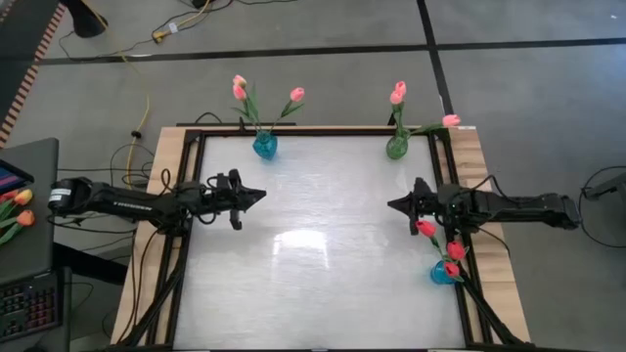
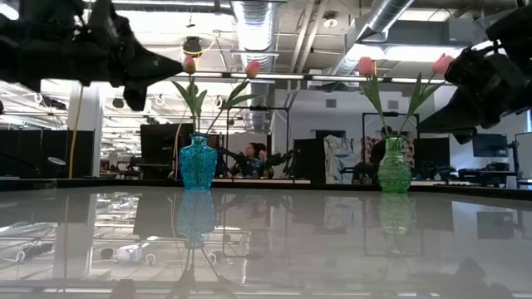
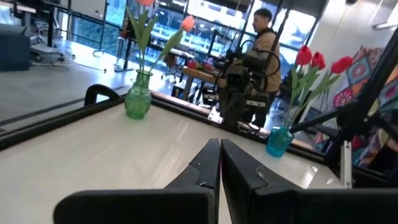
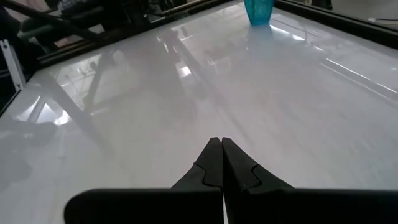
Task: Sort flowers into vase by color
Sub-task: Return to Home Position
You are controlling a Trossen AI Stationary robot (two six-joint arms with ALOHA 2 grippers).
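Sorting looks pretty much done to us, so we'd call this the park-the-arms step. We can't spot any loose tulips on the table point(image 1: 313, 284).

The left gripper point(image 1: 258, 195) hangs over the left-middle of the table and the right gripper point(image 1: 391, 204) over the right-middle. Their tips point at each other and are well apart. Both have their fingers pressed together with nothing between them, and the wrist views show that plainly.

Where the flowers are:
- The pink tulips point(image 1: 240, 90) stand in the blue vase point(image 1: 264, 145) at the far edge, left side.
- Another pink bunch point(image 1: 398, 94) stands in the green vase point(image 1: 396, 148) at the far edge, right side.
- The red tulips point(image 1: 427, 229) sit in a second blue vase point(image 1: 442, 273) at the right edge, close beside the right arm.

For the next move, we reckon both arms just need to pull away to rest. The right one should take care not to brush those red heads.

The vases look like tinted glass, with a round belly, a narrow neck and a ribbed surface. The table is glossy white and reflects like a mirror. The tulips have thin green stems, narrow leaves and small buds. They're probably light and easy to knock.
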